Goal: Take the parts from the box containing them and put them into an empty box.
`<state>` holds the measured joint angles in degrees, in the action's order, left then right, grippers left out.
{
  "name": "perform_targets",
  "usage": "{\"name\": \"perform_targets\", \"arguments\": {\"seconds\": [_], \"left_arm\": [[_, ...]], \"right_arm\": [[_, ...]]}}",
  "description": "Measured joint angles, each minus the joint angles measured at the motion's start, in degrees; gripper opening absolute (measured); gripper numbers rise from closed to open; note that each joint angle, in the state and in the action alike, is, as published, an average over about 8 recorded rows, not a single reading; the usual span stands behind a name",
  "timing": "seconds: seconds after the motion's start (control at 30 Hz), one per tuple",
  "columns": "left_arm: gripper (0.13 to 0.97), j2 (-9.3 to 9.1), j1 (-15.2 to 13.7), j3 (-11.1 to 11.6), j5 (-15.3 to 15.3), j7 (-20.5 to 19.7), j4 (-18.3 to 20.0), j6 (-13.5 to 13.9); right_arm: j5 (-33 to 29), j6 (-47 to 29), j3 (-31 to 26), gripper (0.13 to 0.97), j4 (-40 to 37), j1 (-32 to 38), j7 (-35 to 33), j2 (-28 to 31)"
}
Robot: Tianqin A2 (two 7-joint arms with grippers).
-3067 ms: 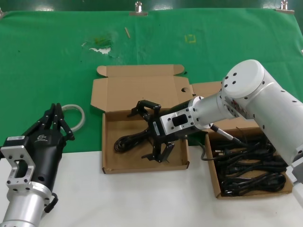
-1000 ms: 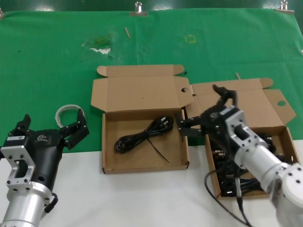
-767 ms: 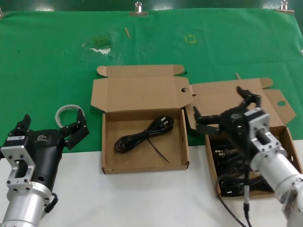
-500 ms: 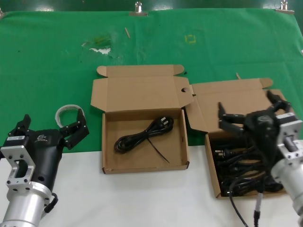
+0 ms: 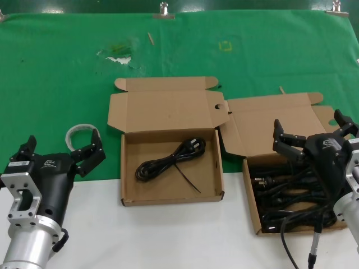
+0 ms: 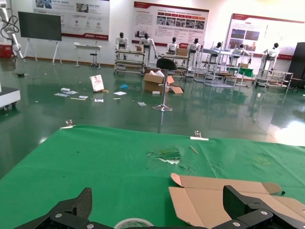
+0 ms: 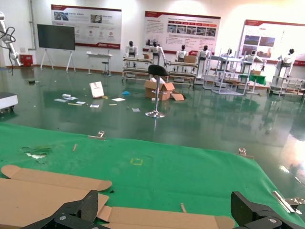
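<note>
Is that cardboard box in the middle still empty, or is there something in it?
Not empty. The middle box lies open with its lid folded back, and one bundled black power cord rests on its floor.

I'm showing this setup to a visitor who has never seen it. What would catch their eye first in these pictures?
Two open brown cardboard boxes on the green cloth: the middle box holds one bundled black power cord, while the right box holds a heap of cords. The right gripper hovers open over that heap. The left gripper waits open at the near left, by a roll of tape.
</note>
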<state>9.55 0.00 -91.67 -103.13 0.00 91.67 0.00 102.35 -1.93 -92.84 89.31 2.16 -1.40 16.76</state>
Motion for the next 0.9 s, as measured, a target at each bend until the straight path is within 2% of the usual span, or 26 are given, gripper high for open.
{"name": "perform_targets", "arguments": {"seconds": [0.9], "left_arm": [[0.966,0.0,0.0,0.0,0.0,0.0,0.0,0.0]], "right_arm": [[0.0,0.0,0.0,0.966,0.0,0.0,0.0,0.0]]}}
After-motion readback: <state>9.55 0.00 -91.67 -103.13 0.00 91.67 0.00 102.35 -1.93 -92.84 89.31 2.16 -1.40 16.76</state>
